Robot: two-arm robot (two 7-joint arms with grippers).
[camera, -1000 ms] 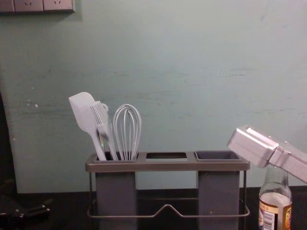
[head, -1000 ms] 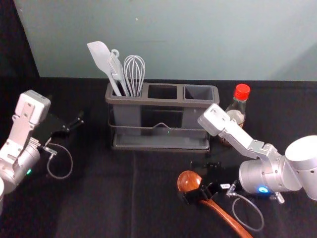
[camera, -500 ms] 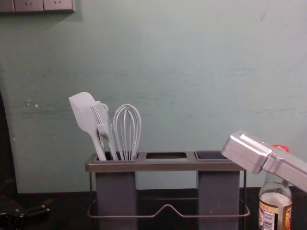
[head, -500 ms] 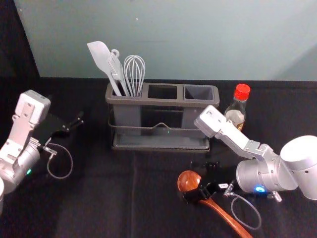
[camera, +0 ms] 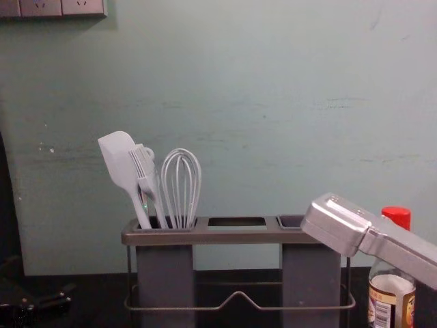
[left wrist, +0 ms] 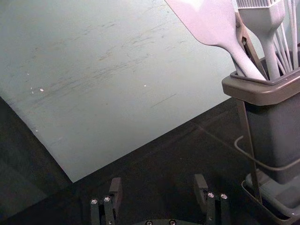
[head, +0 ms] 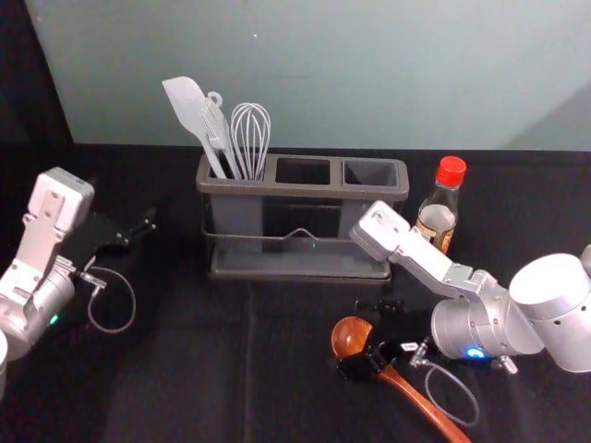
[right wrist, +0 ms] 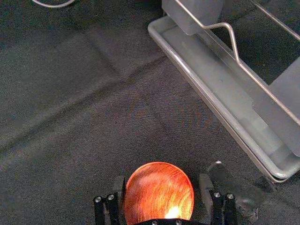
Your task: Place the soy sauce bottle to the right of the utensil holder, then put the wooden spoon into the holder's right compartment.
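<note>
The left gripper (head: 138,231) hung over the left part of the black-covered bench (head: 203,369), short of the far edge. Its jaws stood wide apart.

To its right, the utensil holder (head: 305,191) sat mid-bench near the far edge. A pale spatula (head: 187,103), a brush (head: 218,129) and a whisk (head: 250,134) leaned in its left compartment (head: 237,217); its right compartment (head: 371,173) gaped upward.

In front of the holder's right half lay the wooden spoon (head: 408,392), bowl (right wrist: 159,190) toward the holder, handle slanting right, away from the bench's far edge. The right gripper (head: 355,336) was there at the spoon's bowl end, jaws apart with the bowl between them in the right wrist view; whether either jaw touched it I couldn't tell.

Farther right, the soy sauce bottle (head: 437,217), red-capped, stood upright just beside the holder's right end, near the far edge. In the chest view, the silver right arm (camera: 392,249) crossed in front of it.
</note>
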